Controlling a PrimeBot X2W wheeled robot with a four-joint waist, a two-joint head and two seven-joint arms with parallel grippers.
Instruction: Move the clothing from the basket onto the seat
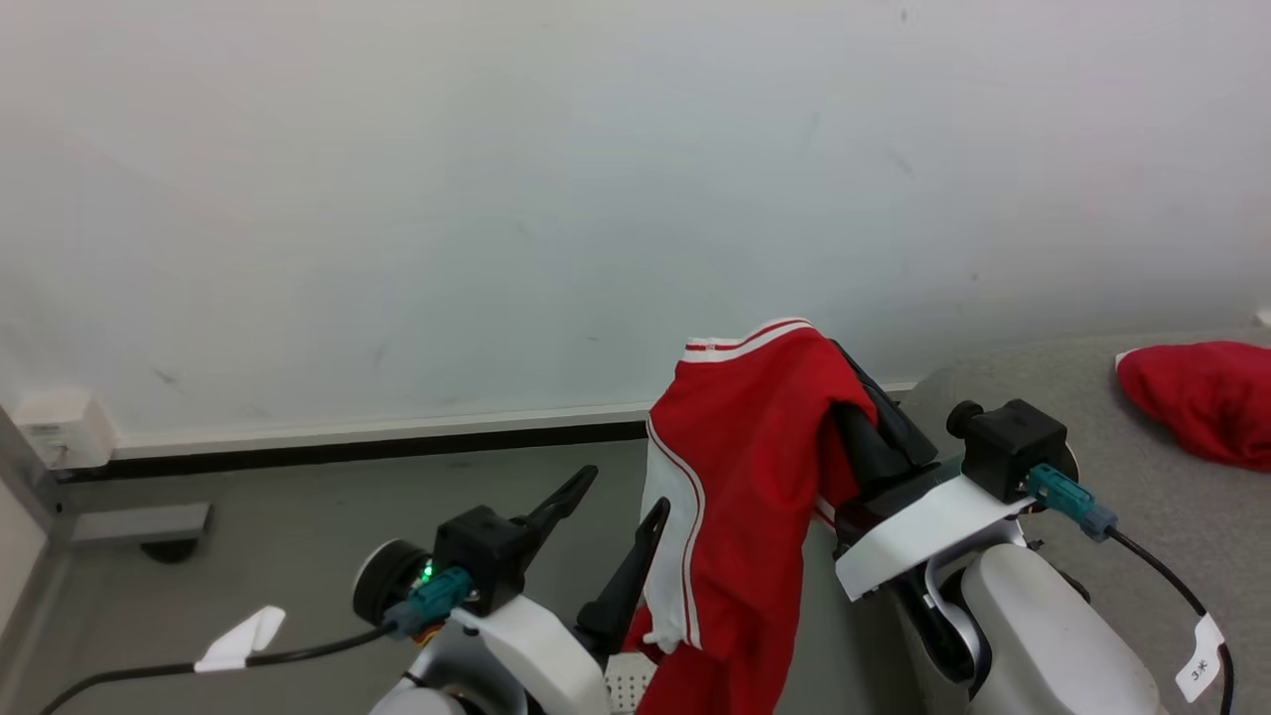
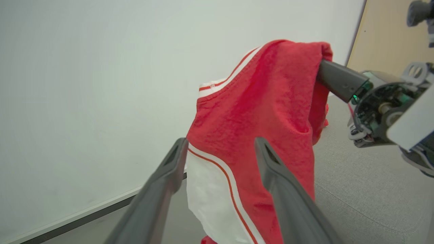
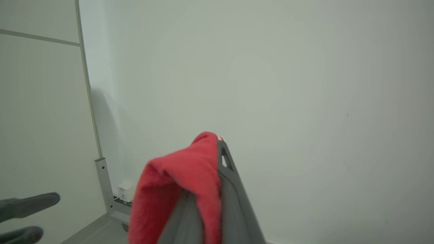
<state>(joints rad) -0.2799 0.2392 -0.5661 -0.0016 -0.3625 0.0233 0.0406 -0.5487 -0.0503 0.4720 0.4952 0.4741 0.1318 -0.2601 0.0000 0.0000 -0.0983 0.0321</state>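
Note:
My right gripper is shut on the striped red clothing, which is held up and hangs down over the floor, its white panel facing left. The cloth drapes over the fingers in the right wrist view, where this clothing covers one finger. My left gripper stands open just left of the hanging cloth, not touching it; its view shows the clothing beyond the spread left gripper. A plain red garment lies on the grey seat. A sliver of the perforated basket peeks out at the bottom.
A pale wall with a dark skirting line runs close behind. A grey floor lies to the left, with a metal frame foot and a small white box at the far left. Cables trail from both wrists.

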